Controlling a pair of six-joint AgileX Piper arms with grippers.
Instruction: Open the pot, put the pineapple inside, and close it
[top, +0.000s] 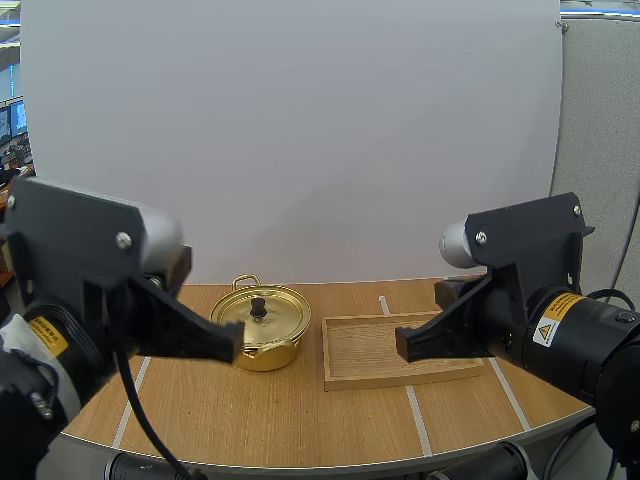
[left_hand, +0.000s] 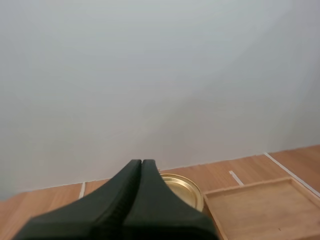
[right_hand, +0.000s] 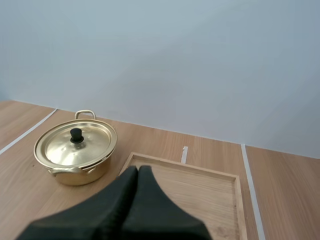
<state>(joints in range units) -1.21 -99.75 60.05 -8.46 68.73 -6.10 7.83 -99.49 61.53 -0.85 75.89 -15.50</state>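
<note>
- The left gripper (top: 232, 347) hangs above the left part of the table (top: 250, 425). Its two black fingers lie pressed together as one dark wedge with nothing between them, and the tip points toward the pot.
- The pot (top: 262, 345) is golden and stands upright on the table, left of centre, just beside the tray's left edge but apart from it.
- The lid (top: 272, 318) sits flat on the pot, its black knob (top: 258, 307) upright in the middle. One looped handle (top: 247, 281) shows at the pot's far rim.
- The tray (top: 372, 352) is wooden and shallow. It lies flat on the table right of the pot, between two white lines (top: 415, 415) marked on the tabletop.
- The right gripper (top: 402, 345) hangs over the tray's right half. Its fingers are closed against each other, pinching nothing, and the tip points left toward the pot. In the right wrist view the tip sits over the tray's far-left part, with the pot to the left of it.
</note>
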